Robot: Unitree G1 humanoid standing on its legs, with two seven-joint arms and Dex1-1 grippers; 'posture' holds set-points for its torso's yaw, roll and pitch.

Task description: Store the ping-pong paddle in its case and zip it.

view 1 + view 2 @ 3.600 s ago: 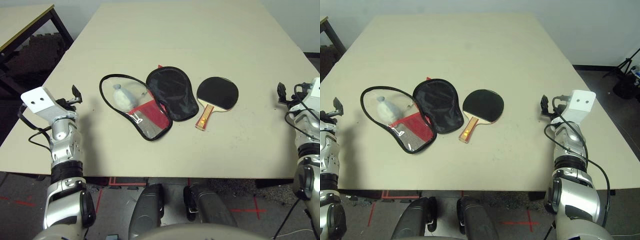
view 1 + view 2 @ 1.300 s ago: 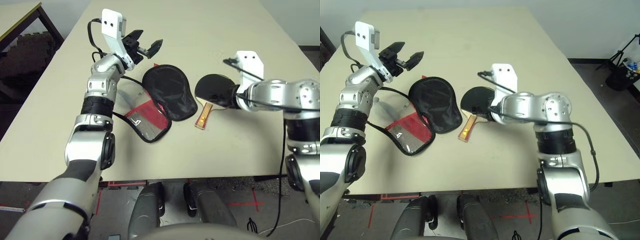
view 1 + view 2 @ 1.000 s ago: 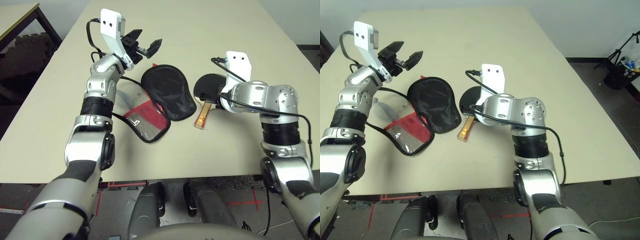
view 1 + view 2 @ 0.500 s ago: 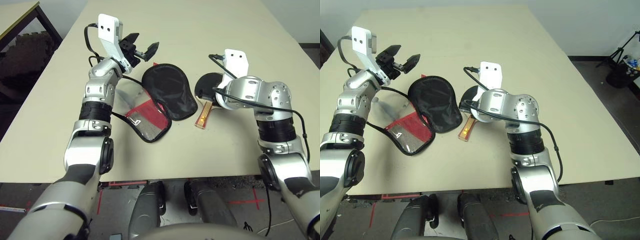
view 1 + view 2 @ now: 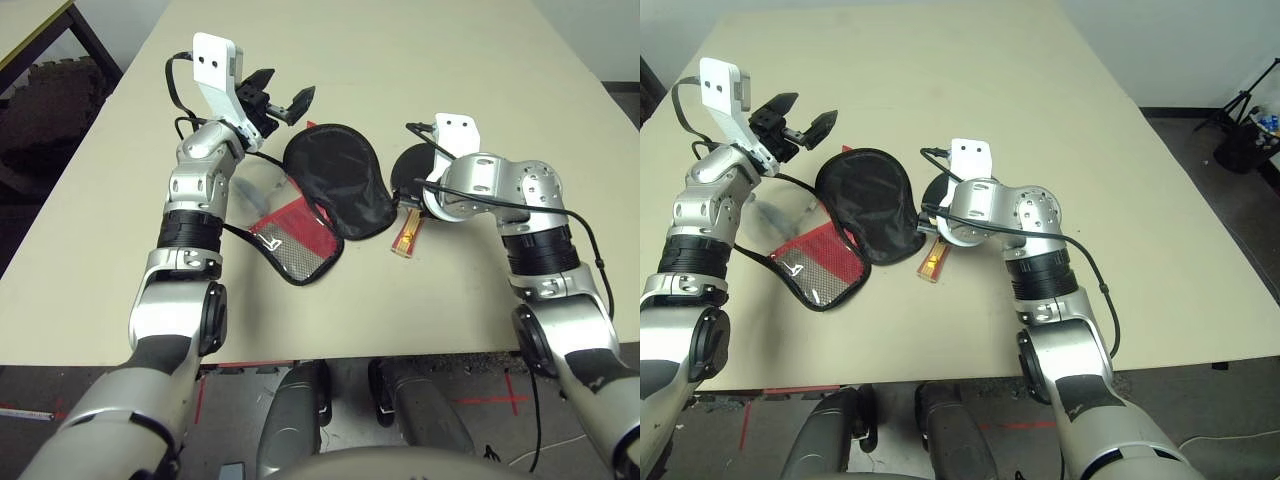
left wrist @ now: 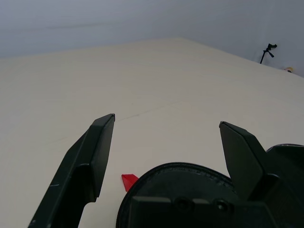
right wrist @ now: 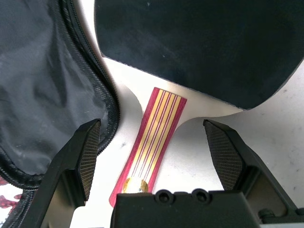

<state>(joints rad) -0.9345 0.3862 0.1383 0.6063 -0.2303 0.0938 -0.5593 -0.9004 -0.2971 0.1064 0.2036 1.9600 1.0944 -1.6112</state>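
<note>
Over the paddle handle: the right gripper hangs tilted down with its two black fingers spread wide, one on each side of the short wooden handle striped red and orange, touching nothing; judged a line-up for a pinch across the handle.
Paddle: the ping-pong paddle, a round black rubber-faced blade, lies flat on the table with its handle towards the robot, just right of the case and partly hidden by the right forearm in the head views.
Why the handle: it is the narrow part that fits between the fingers, and the blade lies too flat to pinch.
Case: the paddle-shaped black and red fabric case lies unzipped, its black flap thrown open beside the paddle and the red mesh-pocket half nearer the robot, so the mouth appears ready to take the blade.
Tight edge: the black zipper edge of the flap lies just beside the handle, near one finger, which could snag it on the way down.
Left side: the left gripper is raised beyond the far end of the case, fingers parted and empty, seemingly waiting to steady the case.
Open room: the beige table is bare beyond and to the right of the paddle, giving room to lift and swing it.
</note>
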